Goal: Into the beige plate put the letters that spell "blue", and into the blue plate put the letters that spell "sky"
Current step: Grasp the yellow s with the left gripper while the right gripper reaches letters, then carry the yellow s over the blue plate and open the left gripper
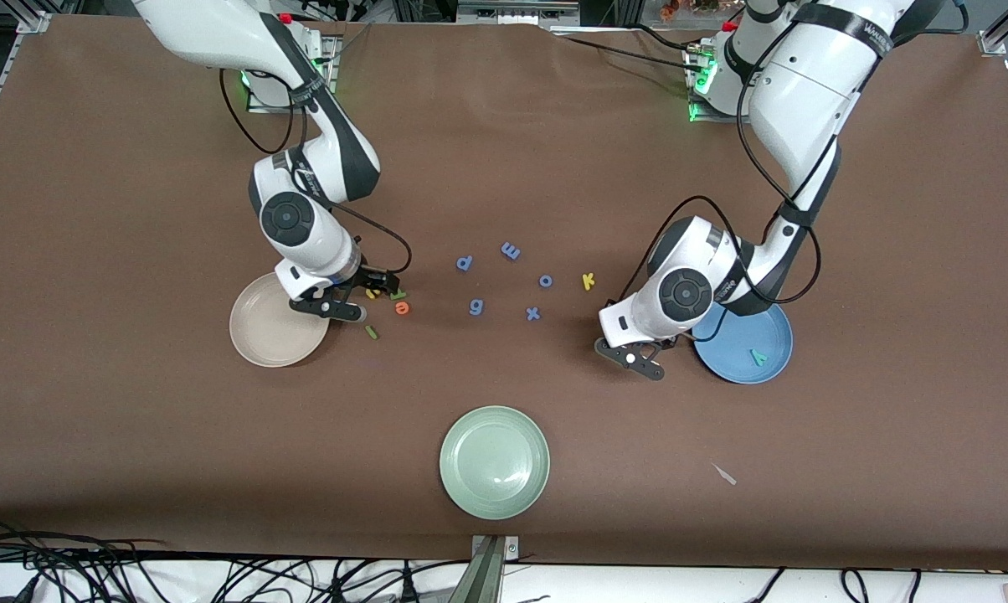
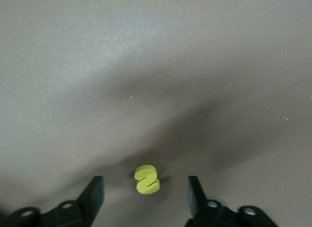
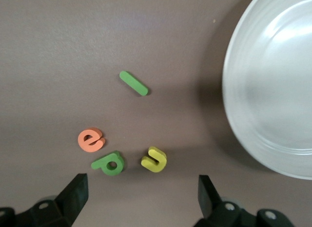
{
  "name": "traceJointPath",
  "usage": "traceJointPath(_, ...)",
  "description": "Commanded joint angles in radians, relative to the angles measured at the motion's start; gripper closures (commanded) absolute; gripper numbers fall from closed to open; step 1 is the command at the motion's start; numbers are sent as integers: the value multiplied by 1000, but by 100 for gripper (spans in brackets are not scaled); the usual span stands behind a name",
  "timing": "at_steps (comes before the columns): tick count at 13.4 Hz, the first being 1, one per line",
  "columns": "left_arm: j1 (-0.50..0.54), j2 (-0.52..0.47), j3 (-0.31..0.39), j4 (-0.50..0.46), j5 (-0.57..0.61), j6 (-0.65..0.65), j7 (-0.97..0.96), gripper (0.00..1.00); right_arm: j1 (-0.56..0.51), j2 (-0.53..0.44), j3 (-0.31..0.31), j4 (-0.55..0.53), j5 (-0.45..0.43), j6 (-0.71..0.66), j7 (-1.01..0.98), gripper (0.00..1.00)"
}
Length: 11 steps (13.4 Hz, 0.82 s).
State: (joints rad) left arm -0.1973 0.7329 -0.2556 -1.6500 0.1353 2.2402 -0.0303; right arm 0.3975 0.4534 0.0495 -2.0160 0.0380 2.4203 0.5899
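**pixelmoth:** Progress check? Looks like barely anything is sorted yet.

**grumbot:** Pretty much. The blue plate (image 1: 743,343) has only the teal y (image 1: 758,357) in it. The yellow k (image 1: 588,280) is on the bare table among the blue-purple letters (image 1: 509,250), and the yellow s (image 2: 147,179) sits on the mat right between the fingers of the left gripper (image 2: 145,198), which is low over the table just beside the blue plate. Fingers are apart on either side of the s, not touching it, so nothing gripped.

**pixelmoth:** And the "blue" half?

**grumbot:** Zero done. The beige plate (image 1: 275,331) is empty. The green b (image 3: 109,163), yellow u (image 3: 154,159), orange e (image 3: 90,139) and dark-green l (image 3: 133,83) all lie in a loose cluster on the table beside that plate. The right gripper (image 3: 141,198) hovers over them with its fingers spread wide, holding nothing.

**pixelmoth:** So one of seven?

**grumbot:** Yep, by my count. The pale green plate (image 1: 494,461) is empty too, which is fine.
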Motion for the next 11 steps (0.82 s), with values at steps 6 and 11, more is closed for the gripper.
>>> traceJointPath(6, -17, 28, 7, 1, 60, 13, -8, 43, -3, 60, -5, -6, -61, 71, 24, 1)
traceJointPath(11, -11, 19, 9, 6, 60, 6, -8, 100, -3, 71, -7, -15, -63, 82, 24, 12)
